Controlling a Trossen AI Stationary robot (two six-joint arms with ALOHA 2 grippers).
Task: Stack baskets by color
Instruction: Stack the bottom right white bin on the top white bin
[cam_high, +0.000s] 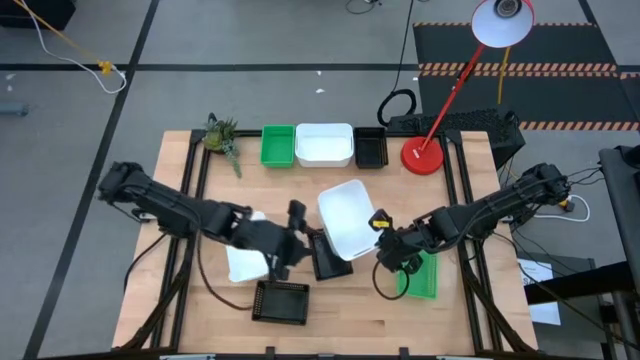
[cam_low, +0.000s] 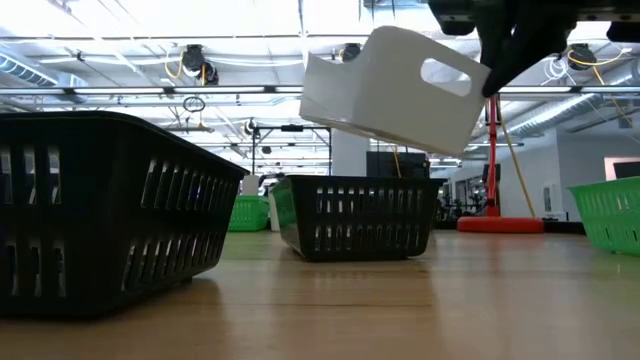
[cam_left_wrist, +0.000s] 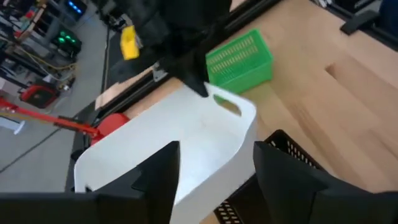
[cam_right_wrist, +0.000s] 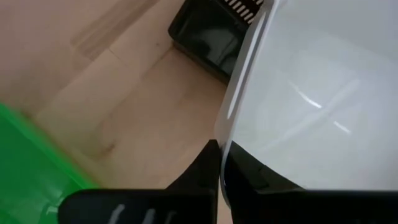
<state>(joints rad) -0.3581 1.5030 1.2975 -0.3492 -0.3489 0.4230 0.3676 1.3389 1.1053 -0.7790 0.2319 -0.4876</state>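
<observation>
The right gripper is pinching the rim of a white basket between fingers closed thin on its wall, holding it tilted above the counter near the middle, its long axis running away from the front edge and its opening facing up. The left gripper is standing just beside this basket with its fingers spread wide, gripping nothing, over a black basket lying on the counter
</observation>
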